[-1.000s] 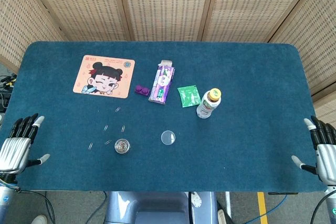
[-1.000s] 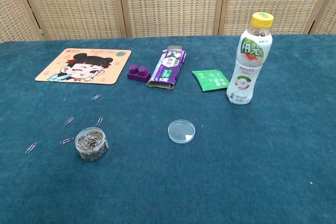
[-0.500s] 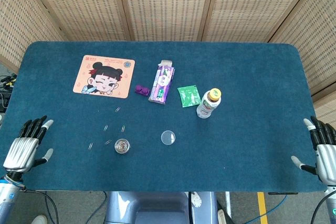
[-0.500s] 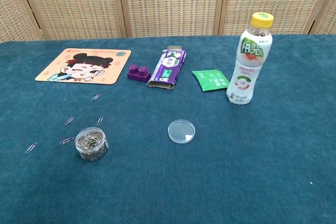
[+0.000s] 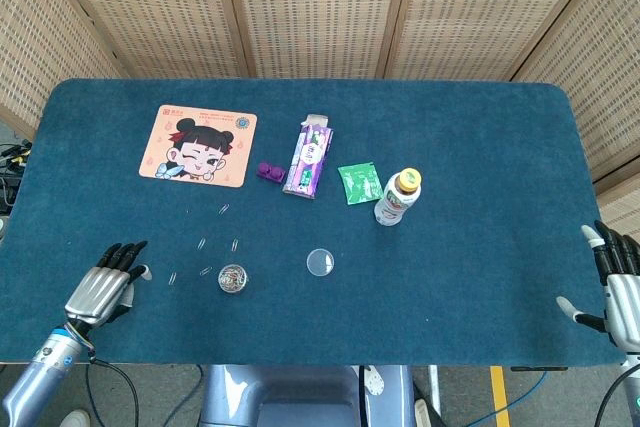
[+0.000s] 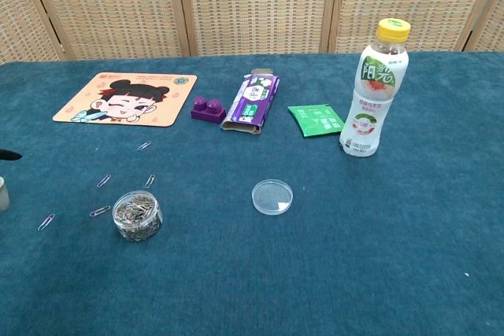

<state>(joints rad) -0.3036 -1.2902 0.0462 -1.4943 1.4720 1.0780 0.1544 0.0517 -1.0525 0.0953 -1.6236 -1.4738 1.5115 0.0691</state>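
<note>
- The left hand is moving in over the table, released, fingers apart.
- It is nearing the loose paper clips; approaching low suits pinching.
- The right hand is idling, released.

A small clear jar of paper clips is seen low on the left of the blue table, with loose paper clips scattered just beside it and a round clear lid lying flat to its right. Further back are set a cartoon mat, a purple block, a purple box, a green sachet and an upright yellow-capped bottle. Only a dark fingertip and a pale bit of the left hand are shown at the left edge, near the clips but apart from them.
</note>
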